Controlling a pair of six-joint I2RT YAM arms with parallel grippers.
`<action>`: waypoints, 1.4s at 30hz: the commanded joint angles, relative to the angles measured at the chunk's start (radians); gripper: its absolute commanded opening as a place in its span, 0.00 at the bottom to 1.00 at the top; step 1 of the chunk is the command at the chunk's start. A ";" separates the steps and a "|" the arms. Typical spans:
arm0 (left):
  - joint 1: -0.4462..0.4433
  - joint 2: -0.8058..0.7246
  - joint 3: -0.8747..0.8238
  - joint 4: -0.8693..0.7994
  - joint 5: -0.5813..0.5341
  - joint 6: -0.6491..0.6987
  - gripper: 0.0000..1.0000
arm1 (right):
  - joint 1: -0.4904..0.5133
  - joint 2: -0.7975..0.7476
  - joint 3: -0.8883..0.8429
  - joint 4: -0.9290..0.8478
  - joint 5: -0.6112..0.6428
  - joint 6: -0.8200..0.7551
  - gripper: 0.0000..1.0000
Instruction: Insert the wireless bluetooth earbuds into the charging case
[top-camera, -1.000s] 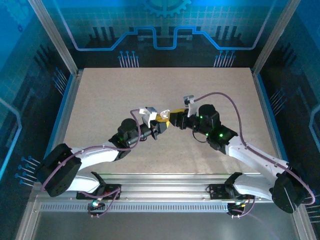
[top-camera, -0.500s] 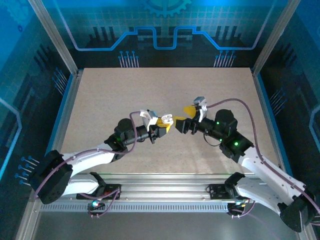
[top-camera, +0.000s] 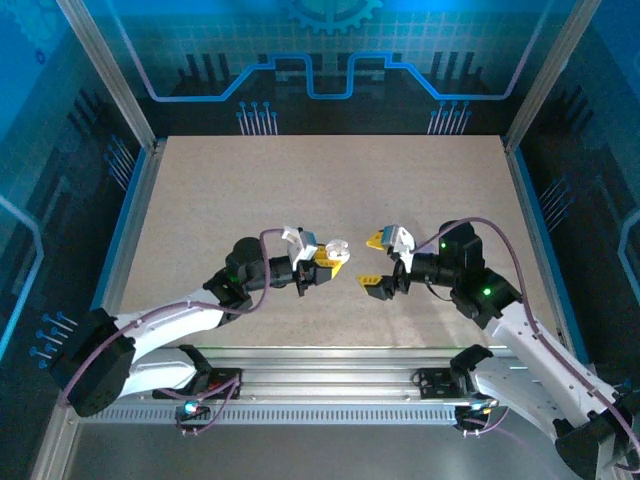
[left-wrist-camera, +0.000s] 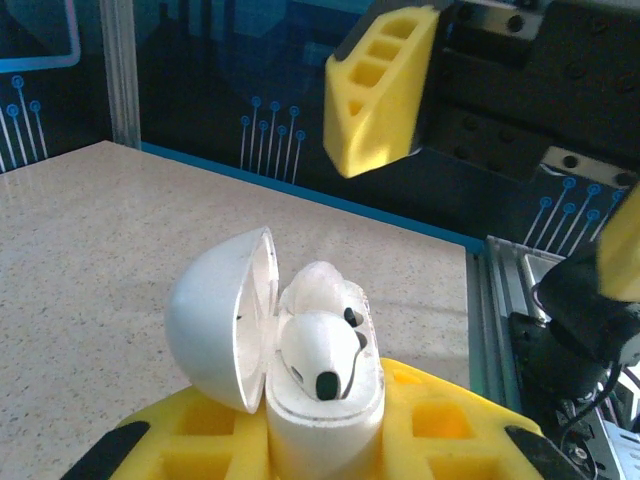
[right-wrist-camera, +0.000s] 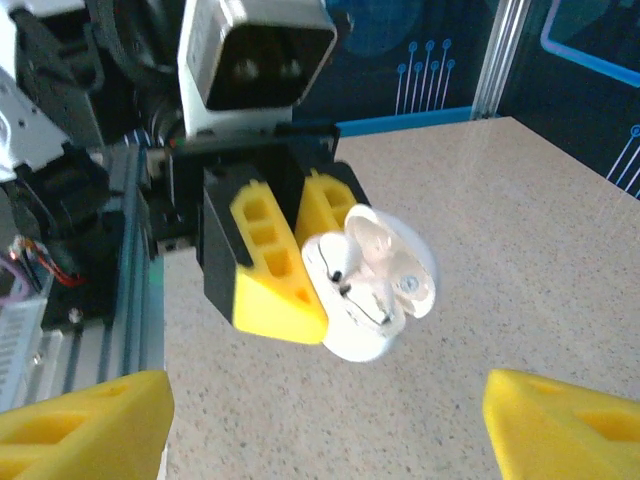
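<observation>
L gripper (top-camera: 329, 258): clenched on charging case (top-camera: 337, 247); yellow fingers (right-wrist-camera: 268, 262) pinching lower body of case from both sides, upper part of case sticking out past tips.
Charging case: white, rounded, held up off tabletop (top-camera: 300, 180), not touching it; upright in L wrist view, tilted in R wrist view.
Lid (left-wrist-camera: 222, 325): hinged open, swung to left of case body in L wrist view; hollow inside facing wells.
Earbud (left-wrist-camera: 320, 358): white, seated in near well of case, dark oval spot on its face, top sticking up above case rim.
Far well: pale glossy shape (left-wrist-camera: 322, 285) just behind earbud, touching it; 2nd bud or case moulding, cannot tell.
R gripper (top-camera: 374, 262): released, jaws spread wide, nothing between; right of case in top view, near but apart, tips aimed toward it.
R fingers (right-wrist-camera: 85, 420): yellow wedges at both bottom corners of R wrist view; case above & between them, clear of both.
From L wrist: one R finger above & beyond case, other at right edge, blurred & cut off.
L wrist cam (right-wrist-camera: 255, 50): white box w/ dark face, above & behind case in R wrist view.
Tabletop: beige, speckled, below case.
</observation>
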 joint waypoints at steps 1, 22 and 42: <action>-0.007 -0.039 0.041 -0.023 0.059 0.048 0.19 | -0.021 0.033 0.041 -0.082 -0.013 -0.112 0.81; -0.012 -0.061 0.050 -0.071 0.081 0.075 0.19 | 0.001 0.239 0.194 -0.197 -0.154 -0.206 0.70; -0.023 -0.046 0.057 -0.057 0.082 0.081 0.19 | 0.022 0.310 0.242 -0.191 -0.201 -0.243 0.62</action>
